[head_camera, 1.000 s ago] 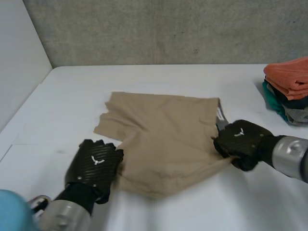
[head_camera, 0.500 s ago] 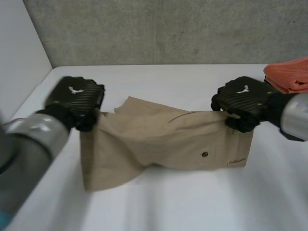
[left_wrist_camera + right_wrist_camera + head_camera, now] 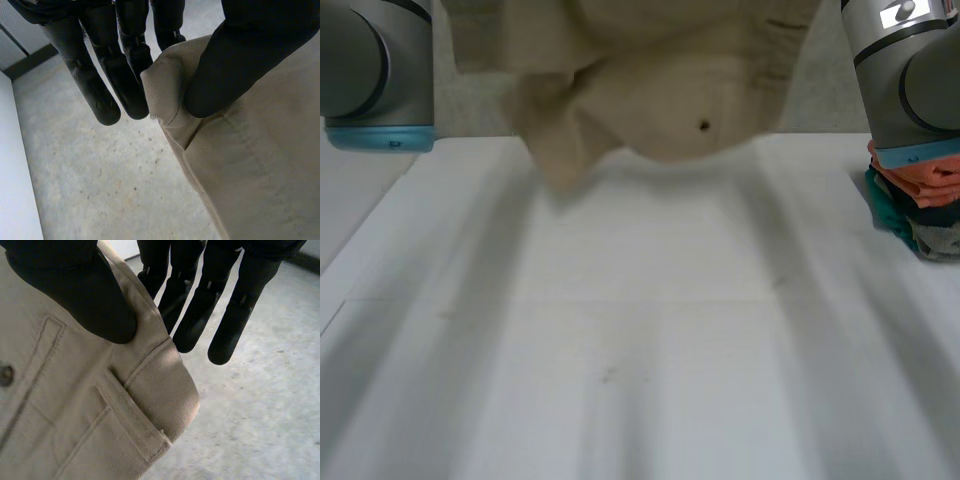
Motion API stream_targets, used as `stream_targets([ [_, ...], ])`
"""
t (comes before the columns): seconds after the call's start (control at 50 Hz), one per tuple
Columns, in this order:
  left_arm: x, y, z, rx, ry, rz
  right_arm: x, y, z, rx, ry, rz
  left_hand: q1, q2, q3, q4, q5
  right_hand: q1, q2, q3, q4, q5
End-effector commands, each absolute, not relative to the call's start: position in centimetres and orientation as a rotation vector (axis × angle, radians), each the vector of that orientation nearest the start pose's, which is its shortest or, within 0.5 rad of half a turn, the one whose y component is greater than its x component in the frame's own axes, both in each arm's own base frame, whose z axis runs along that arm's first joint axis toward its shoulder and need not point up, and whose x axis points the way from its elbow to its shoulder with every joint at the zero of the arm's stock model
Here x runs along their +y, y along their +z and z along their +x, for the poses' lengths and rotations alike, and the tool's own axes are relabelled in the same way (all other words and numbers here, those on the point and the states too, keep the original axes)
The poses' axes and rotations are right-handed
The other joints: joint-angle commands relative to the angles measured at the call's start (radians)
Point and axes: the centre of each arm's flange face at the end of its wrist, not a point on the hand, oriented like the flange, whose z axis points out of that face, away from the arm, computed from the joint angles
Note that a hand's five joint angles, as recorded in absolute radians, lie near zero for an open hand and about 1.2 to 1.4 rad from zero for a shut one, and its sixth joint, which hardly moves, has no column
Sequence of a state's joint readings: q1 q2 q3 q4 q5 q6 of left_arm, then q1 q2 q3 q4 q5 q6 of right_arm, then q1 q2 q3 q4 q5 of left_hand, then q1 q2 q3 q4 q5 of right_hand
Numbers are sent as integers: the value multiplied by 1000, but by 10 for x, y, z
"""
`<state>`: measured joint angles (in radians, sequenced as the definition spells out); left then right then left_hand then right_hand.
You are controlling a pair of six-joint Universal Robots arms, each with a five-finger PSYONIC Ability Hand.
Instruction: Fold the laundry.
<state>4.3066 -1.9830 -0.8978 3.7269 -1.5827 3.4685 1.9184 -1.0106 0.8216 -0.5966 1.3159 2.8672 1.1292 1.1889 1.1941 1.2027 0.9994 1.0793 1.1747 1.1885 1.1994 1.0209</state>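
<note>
Beige shorts (image 3: 660, 100) hang between the left hand (image 3: 240, 65) and right hand (image 3: 75, 285), each pinching one corner.

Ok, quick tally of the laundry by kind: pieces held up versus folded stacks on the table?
Tan shorts, pinched by the left hand and the right hand: 1
Folded stack on the table: 1
Total: 2
</note>
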Motion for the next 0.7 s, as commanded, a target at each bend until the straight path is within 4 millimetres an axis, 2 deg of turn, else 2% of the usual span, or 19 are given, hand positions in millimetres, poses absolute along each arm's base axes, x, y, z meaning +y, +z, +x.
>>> stream_targets([
  [0.02, -335, 391, -285, 1412, -2843, 510, -389, 350, 314, 1172, -2524, -864, 267, 207, 202, 194, 222, 317, 222, 208, 197, 201],
  [0.06, -333, 372, -285, 1495, -2796, 552, -391, 333, 315, 1210, -2484, -900, 267, 207, 202, 194, 222, 317, 222, 208, 197, 201],
  [0.08, -329, 350, -286, 1579, -2745, 592, -392, 313, 317, 1265, -2443, -932, 267, 207, 202, 194, 222, 317, 222, 208, 197, 201],
  [0.12, -323, 328, -287, 1658, -2689, 640, -391, 293, 319, 1316, -2400, -979, 267, 207, 202, 194, 222, 317, 222, 208, 197, 201],
  [0.14, -319, 318, -288, 1698, -2663, 664, -390, 271, 319, 1378, -2356, -1025, 267, 207, 202, 194, 222, 317, 222, 208, 197, 201],
  [0.16, -312, 295, -289, 1778, -2607, 717, -388, 259, 320, 1407, -2329, -1054, 267, 207, 202, 194, 222, 317, 222, 208, 197, 201],
  [0.2, -304, 272, -290, 1856, -2543, 771, -384, 238, 321, 1458, -2285, -1115, 267, 207, 202, 194, 222, 317, 222, 208, 197, 201],
  [0.22, -297, 250, -290, 1926, -2475, 815, -378, 215, 320, 1526, -2226, -1179, 267, 207, 202, 194, 222, 317, 222, 208, 197, 201],
  [0.28, -285, 217, -288, 2031, -2357, 889, -364, 185, 317, 1636, -2118, -1276, 267, 207, 202, 194, 222, 317, 222, 208, 197, 201],
  [0.3, -277, 199, -285, 2084, -2283, 931, -353, 169, 315, 1702, -2041, -1345, 267, 207, 202, 194, 222, 317, 222, 208, 197, 201],
  [0.36, -262, 179, -280, 2146, -2176, 998, -337, 153, 306, 1808, -1928, -1435, 267, 207, 202, 194, 222, 317, 222, 208, 197, 201],
  [0.38, -252, 170, -277, 2180, -2110, 1039, -326, 149, 300, 1873, -1844, -1485, 267, 207, 202, 194, 222, 317, 222, 208, 197, 201],
  [0.46, -227, 166, -267, 2271, -1962, 1111, -297, 153, 284, 2000, -1646, -1566, 267, 207, 202, 194, 222, 317, 222, 208, 197, 201],
  [0.62, -160, 194, -247, 2440, -1683, 1315, -239, 183, 248, 2139, -1355, -1704, 267, 207, 202, 194, 222, 317, 222, 208, 197, 201],
  [0.7, -121, 206, -232, 2523, -1444, 1459, -198, 191, 220, 2218, -1052, -1867, 267, 207, 202, 194, 222, 317, 222, 208, 197, 201],
])
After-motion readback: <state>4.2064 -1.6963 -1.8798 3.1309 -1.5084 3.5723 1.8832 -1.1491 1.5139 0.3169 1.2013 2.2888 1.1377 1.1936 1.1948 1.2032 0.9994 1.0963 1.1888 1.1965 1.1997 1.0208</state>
